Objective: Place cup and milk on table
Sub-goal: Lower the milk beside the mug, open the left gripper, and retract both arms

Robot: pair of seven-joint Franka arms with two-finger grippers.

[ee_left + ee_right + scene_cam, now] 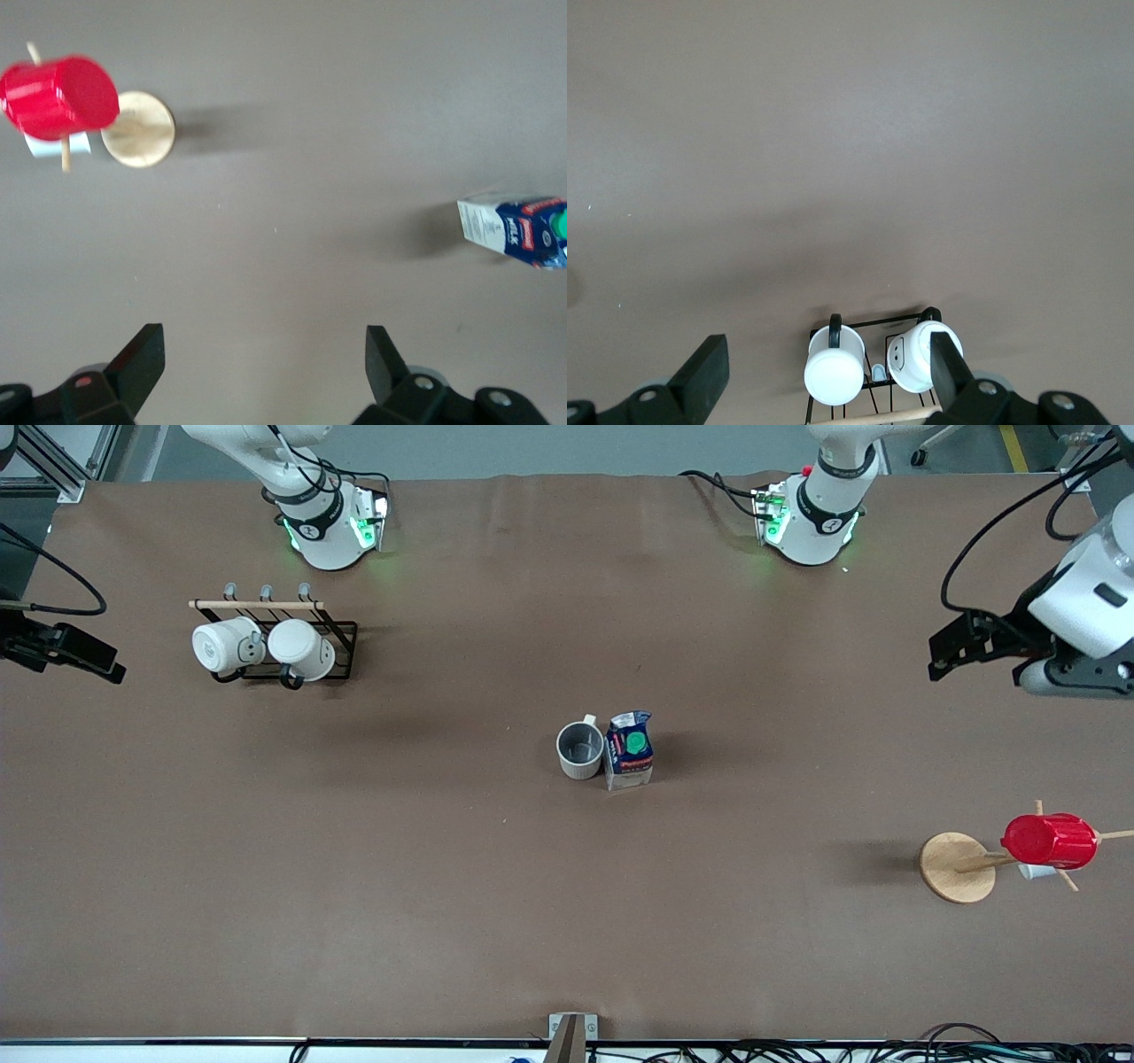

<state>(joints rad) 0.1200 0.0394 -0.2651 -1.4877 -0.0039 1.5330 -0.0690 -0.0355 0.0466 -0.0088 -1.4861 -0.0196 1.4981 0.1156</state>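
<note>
The cream-beige cup (580, 749) stands upright on the brown table (443, 868) near its middle, grey inside showing. The blue and white milk carton (629, 751) with its green cap stands right beside it, toward the left arm's end. The carton also shows in the left wrist view (518, 232). My left gripper (952, 651) is open and empty, up over the left arm's end of the table (263, 354). My right gripper (93, 660) is open and empty, over the right arm's end near the mug rack (828, 363). Both are well away from the cup and carton.
A black wire rack (341, 657) with two white mugs (226, 646) (301, 649) stands near the right arm's base. A wooden peg stand (957, 866) carrying a red ribbed cup (1051, 841) is at the left arm's end, nearer the front camera.
</note>
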